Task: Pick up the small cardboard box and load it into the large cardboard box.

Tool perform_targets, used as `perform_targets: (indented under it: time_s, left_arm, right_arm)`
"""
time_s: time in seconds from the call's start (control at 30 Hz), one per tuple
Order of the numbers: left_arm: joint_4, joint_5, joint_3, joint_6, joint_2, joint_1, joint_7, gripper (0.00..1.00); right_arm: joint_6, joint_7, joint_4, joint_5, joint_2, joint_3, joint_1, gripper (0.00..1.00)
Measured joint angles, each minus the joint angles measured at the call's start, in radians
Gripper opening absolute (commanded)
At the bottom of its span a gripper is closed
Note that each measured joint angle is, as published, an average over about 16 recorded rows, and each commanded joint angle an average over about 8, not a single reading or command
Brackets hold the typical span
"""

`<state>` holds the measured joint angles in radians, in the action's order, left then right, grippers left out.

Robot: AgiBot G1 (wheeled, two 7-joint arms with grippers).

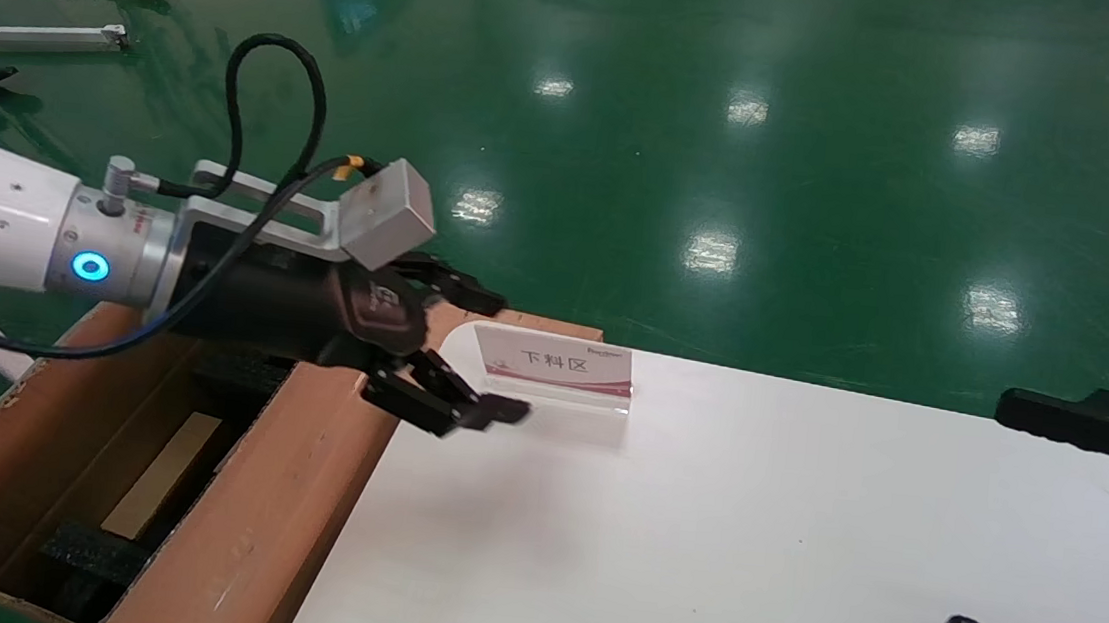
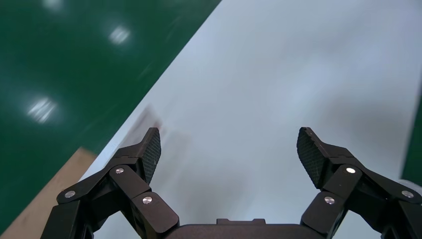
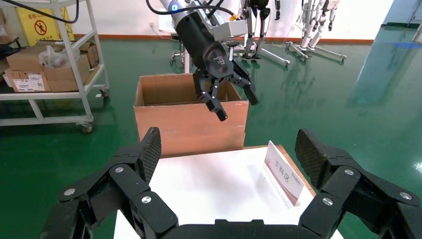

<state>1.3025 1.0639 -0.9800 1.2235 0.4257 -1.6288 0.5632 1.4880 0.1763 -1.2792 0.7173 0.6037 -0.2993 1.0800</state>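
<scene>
The large cardboard box (image 1: 278, 488), a big brown corrugated carton with tall flaps, stands on the green floor against the left end of the flat white table (image 1: 744, 549). Deep inside it we see black foam blocks and a pale brown slab (image 1: 164, 473), which we think is the small cardboard box, though we cannot be sure. We find no small box on the table. So we think the loading step is done or almost done. A small white sign with dark grey letters (image 1: 555, 364) stands near the table's far left corner. Our left gripper (image 1: 470, 354) hangs over the carton's edge, fingers wide apart and empty. Our right gripper (image 3: 229, 164) waits at the right, open and empty too. Next we should pull the left arm clear.
</scene>
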Motion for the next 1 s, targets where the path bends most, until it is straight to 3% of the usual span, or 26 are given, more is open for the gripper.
perform_targets:
  time_s: [0.77, 1.0]
  left_arm:
    - [-0.015, -0.279, 0.586, 0.227, 0.155, 0.464, -0.314, 1.0]
    - [-0.019, -0.336, 0.709, 0.274, 0.187, 0.56, -0.373, 1.0]
  right_arm:
    - [0.0, -0.001, 0.0, -0.001, 0.0, -0.001, 0.0, 1.0]
    - [-0.001, -0.001, 0.0, -0.001, -0.001, -0.001, 0.0, 1.0]
